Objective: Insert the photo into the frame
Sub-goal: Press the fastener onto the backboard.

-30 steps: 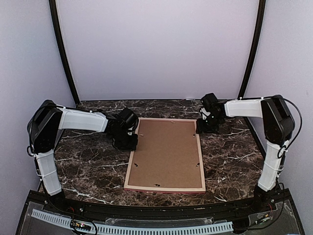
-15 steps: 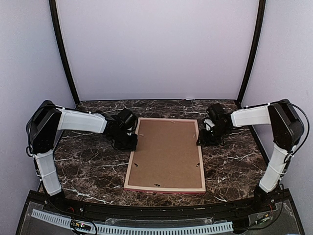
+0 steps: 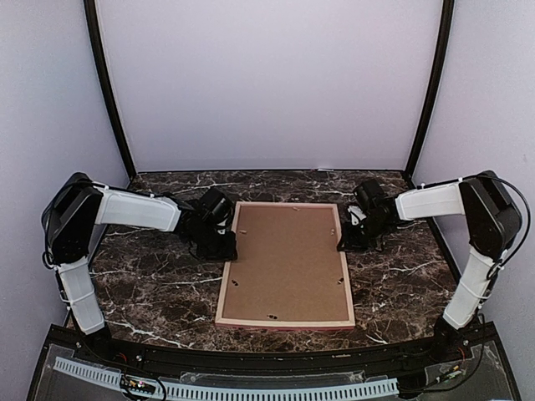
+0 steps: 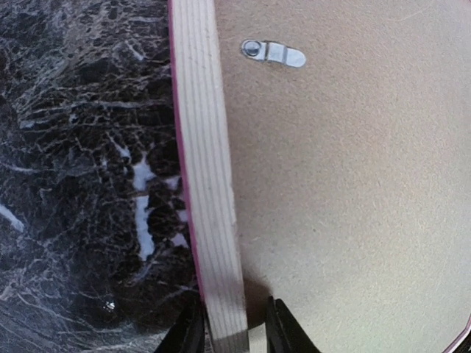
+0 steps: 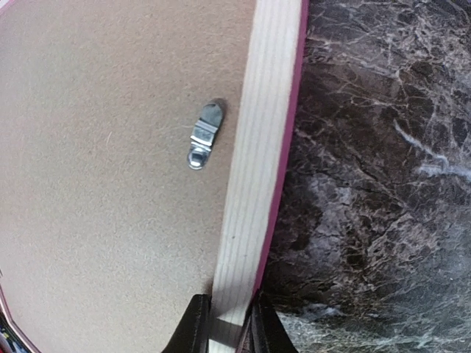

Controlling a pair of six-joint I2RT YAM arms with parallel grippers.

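Lying face-down on the dark, white-veined marble worktop [image 3: 150, 284], the frame [image 3: 284, 322] shows pale grained wood rails, pink edges, a matte brown backing board [image 3: 284, 259] and metal turn-clips [image 5: 202, 136]. The right fingers [image 5: 193, 327] clamp its right rail; the left fingers [image 4: 283, 331] straddle the left rail loosely.

Dark marble table [image 3: 150, 284], brown backing board [image 3: 284, 259] — small metal clips [image 4: 274, 53]

Nothing readable here tbh, no text, logos or numbers on the frame [image 3: 285, 321] back, the brown backing board [image 3: 284, 263] or the marble table [image 3: 150, 284].
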